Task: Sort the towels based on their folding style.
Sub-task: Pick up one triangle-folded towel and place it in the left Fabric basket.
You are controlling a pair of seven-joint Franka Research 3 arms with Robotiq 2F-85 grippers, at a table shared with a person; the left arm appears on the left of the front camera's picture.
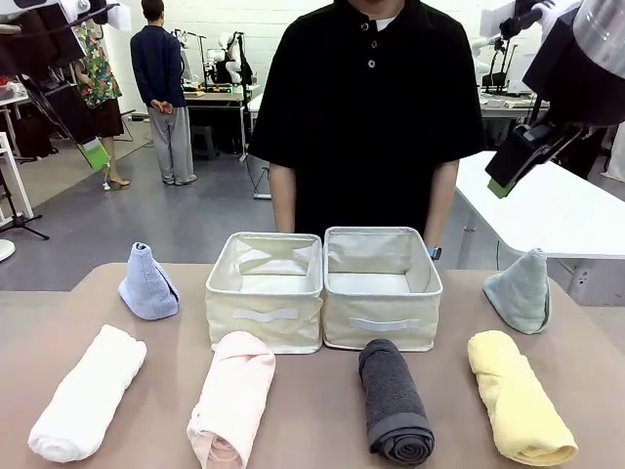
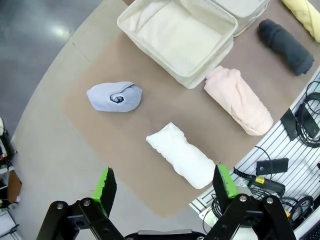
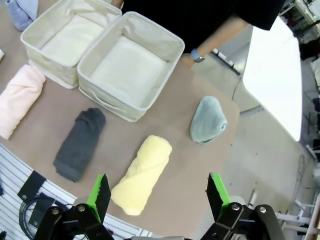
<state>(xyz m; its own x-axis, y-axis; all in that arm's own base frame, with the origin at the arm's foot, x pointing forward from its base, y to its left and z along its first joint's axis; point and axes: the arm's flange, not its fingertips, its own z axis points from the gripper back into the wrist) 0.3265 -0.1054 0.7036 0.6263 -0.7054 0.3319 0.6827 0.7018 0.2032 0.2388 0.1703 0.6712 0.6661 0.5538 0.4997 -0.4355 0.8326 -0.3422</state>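
Across the bottom of the front view, four rolled towels lay on the desk (image 1: 317,415): white towel (image 1: 88,393), pink towel (image 1: 232,396), dark grey towel (image 1: 394,401), yellow towel (image 1: 519,396). Behind them stood a blue cone towel (image 1: 148,283) at left, two cream bins (image 1: 234,332) at centre and a teal cone towel (image 1: 520,291) at right. The left claw (image 2: 165,177) and the right claw (image 3: 157,182) hung wide and empty above the desk.

on the table (image 1: 322,435) two bins (image 1: 262,298) (image 1: 381,293) stood touching side by side. four rolled towels (image 1: 90,393) (image 1: 232,396) (image 1: 393,401) (image 1: 518,396) lay in a row before them. one cone towel (image 1: 148,283) stood left of the bins, another cone towel (image 1: 520,291) right.
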